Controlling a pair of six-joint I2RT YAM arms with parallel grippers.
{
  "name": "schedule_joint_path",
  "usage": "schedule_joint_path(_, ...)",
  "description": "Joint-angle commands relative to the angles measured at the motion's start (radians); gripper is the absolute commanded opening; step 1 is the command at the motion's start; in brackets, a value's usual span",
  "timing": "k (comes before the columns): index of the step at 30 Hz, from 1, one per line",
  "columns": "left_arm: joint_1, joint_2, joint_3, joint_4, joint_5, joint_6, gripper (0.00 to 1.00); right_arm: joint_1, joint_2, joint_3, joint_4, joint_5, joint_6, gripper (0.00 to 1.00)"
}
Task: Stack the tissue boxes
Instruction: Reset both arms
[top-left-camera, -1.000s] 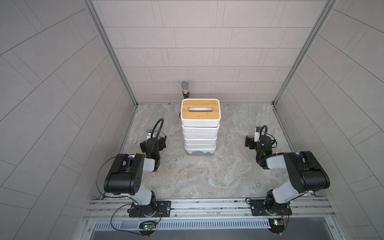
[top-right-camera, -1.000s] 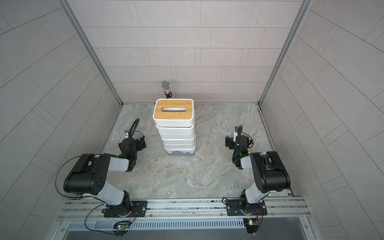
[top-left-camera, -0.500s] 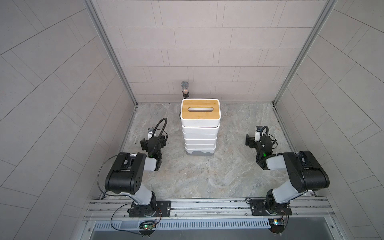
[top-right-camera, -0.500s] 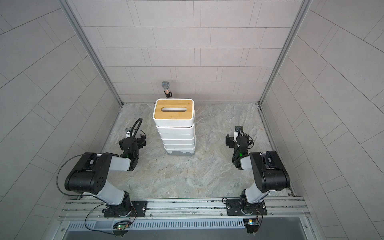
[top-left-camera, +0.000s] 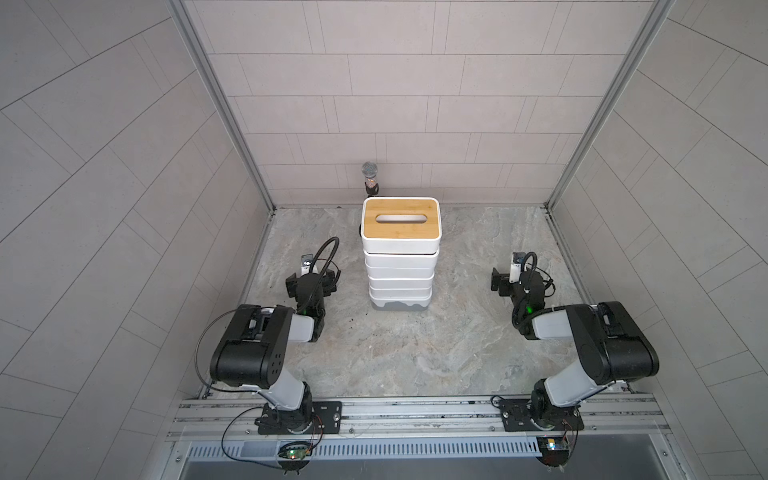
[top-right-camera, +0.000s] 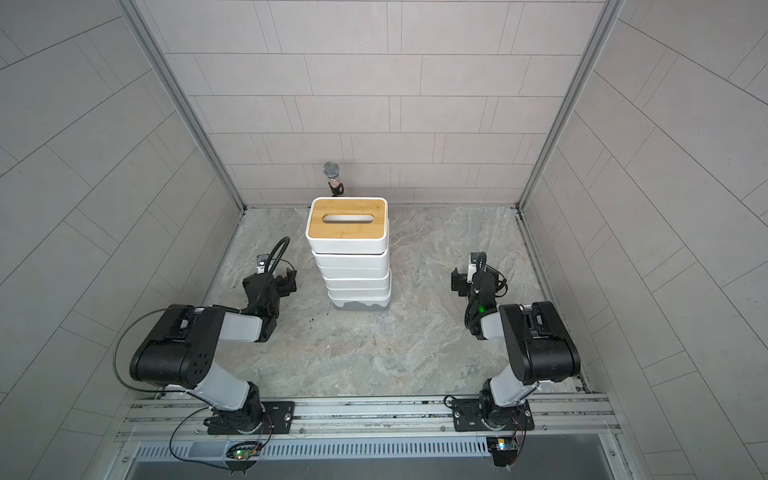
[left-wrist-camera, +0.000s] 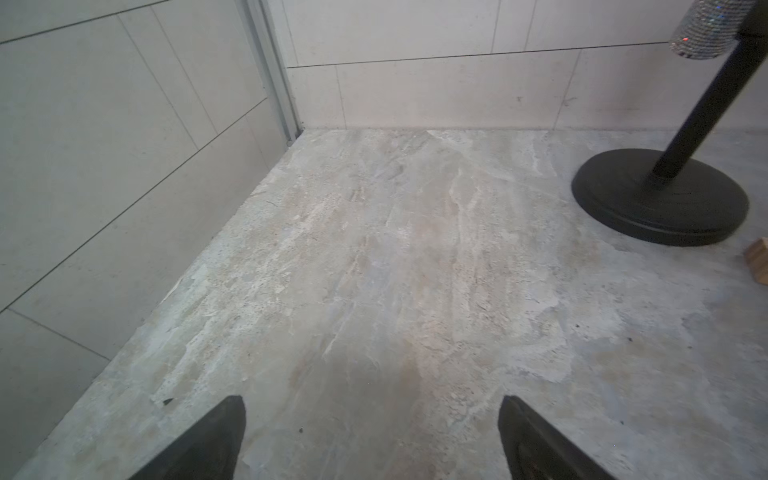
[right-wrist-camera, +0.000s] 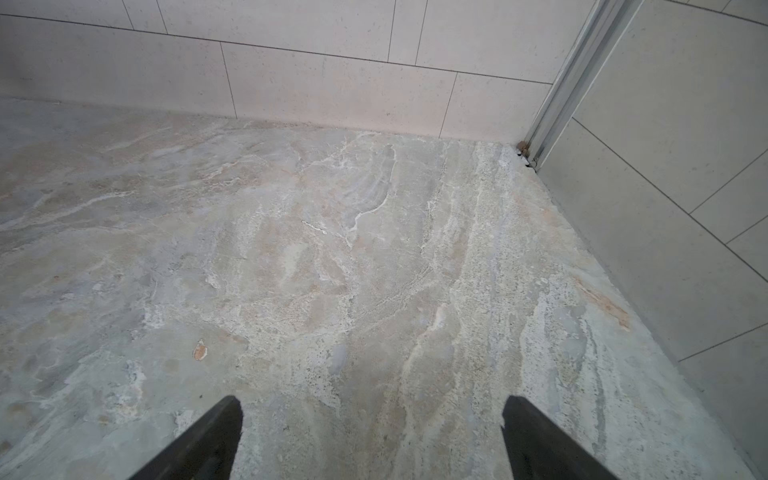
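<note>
Standing as one column directly in front of the microphone stand, the tissue boxes carry a bamboo lid on top. Well forward of that stand, flanking it, left gripper and right gripper gape wide, empty.

- Sparkly microphone on a black stand with a round base: ahead of the left claw, to its right.
- Wooden block: near that base on its right, mostly cut off.
- Marbled stone tabletop: beneath the claw, running ahead to the tiled walls.
</note>
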Motion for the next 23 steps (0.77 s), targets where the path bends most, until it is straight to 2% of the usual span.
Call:
schedule_joint_path(1,0.005,-0.005,0.002,0.012,0.127,0.036,1.0,0.005,0.01,-0.001,0.027,0.005,-0.014,0.99)
schedule_joint_path(3,0.008,0.012,0.042,-0.043,-0.084,-0.04,1.0,0.004,0.01,-0.001,0.027,0.005,-0.015,0.99)
schedule_joint_path(6,0.006,0.007,0.016,0.001,-0.136,-0.055,1.0,0.004,0.01,-0.001,0.027,0.004,-0.014,0.99)
schedule_joint_path(10,0.002,0.008,0.013,0.015,-0.121,-0.043,1.0,0.003,0.01,-0.001,0.027,0.005,-0.013,0.99)
schedule_joint_path(13,-0.005,0.009,0.031,-0.019,-0.006,0.004,1.0,0.004,0.01,-0.001,0.027,0.004,-0.014,0.99)
schedule_joint_path(18,0.02,0.022,0.061,-0.071,0.036,-0.016,1.0,0.004,0.009,0.0,0.027,0.005,-0.014,0.99)
schedule_joint_path(23,0.017,-0.001,0.037,-0.049,0.055,-0.001,1.0,0.004,0.01,-0.002,0.027,0.005,-0.014,0.99)
